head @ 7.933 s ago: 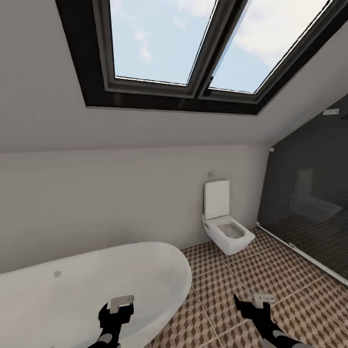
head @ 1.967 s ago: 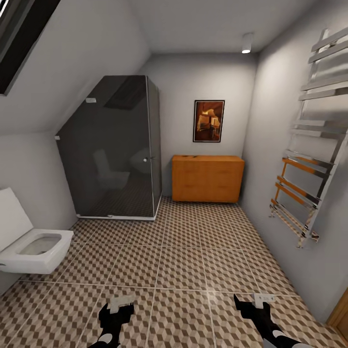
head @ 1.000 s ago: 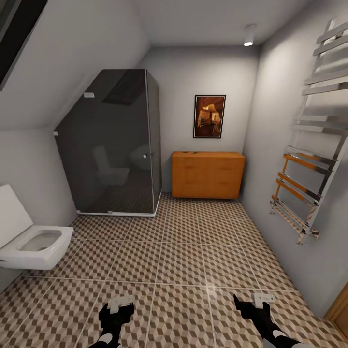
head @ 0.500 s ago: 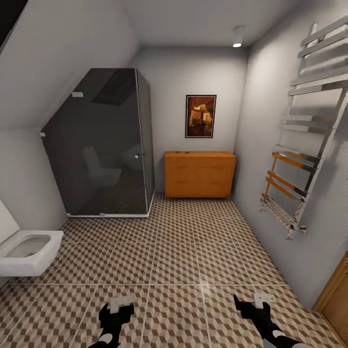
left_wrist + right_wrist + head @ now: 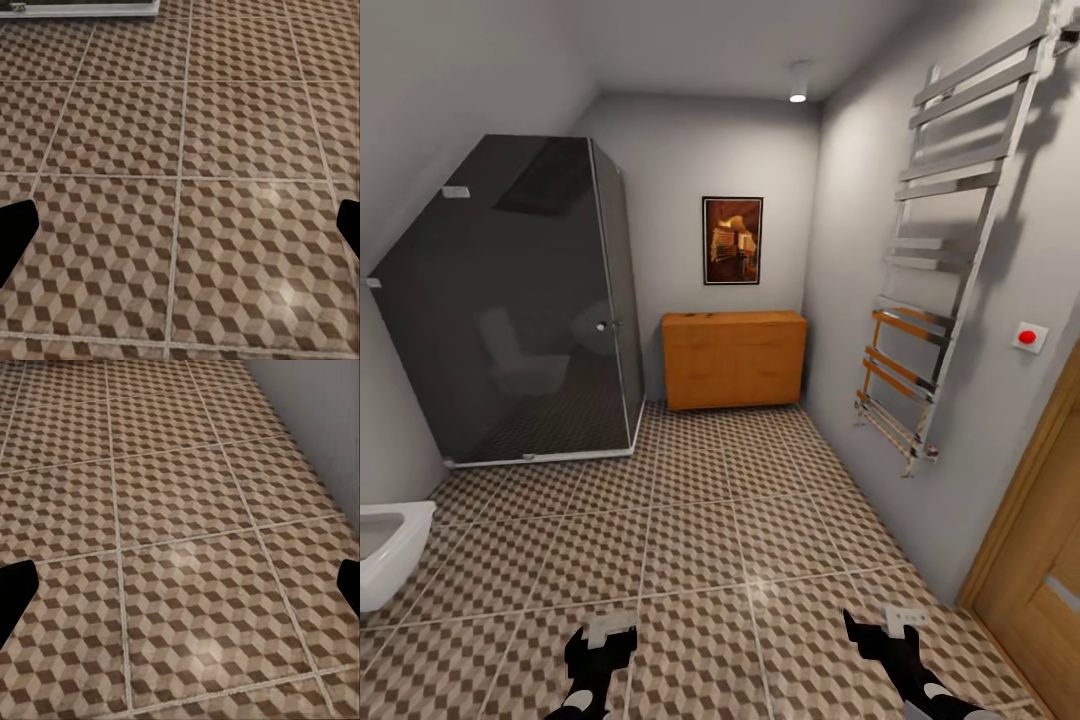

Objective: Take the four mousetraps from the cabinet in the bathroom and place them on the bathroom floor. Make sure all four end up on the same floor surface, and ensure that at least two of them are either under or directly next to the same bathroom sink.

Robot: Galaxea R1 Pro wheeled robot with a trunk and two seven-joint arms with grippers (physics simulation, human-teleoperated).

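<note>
The orange-brown cabinet (image 5: 735,358) stands against the far wall, several tiles ahead across the cube-patterned bathroom floor (image 5: 690,520). The mousetraps are too small to make out at this distance, and the sink is out of view. My left gripper (image 5: 600,648) and right gripper (image 5: 882,632) hang low at the near edge, both open and empty. In the left wrist view the left gripper (image 5: 180,232) shows dark fingertips (image 5: 15,236) far apart over bare tiles. The right gripper (image 5: 180,592) looks the same in the right wrist view, near the grey wall.
A dark glass shower cubicle (image 5: 510,300) fills the left side, with a white toilet (image 5: 385,550) at the left edge. A chrome towel radiator (image 5: 930,270) hangs on the right wall, beside a red button (image 5: 1028,337) and a wooden door (image 5: 1040,560).
The camera has swung from the bathtub and skylight round to the cabinet wall. Over the last second the scene slid left and the door came further into view. Both grippers hold the same pose.
</note>
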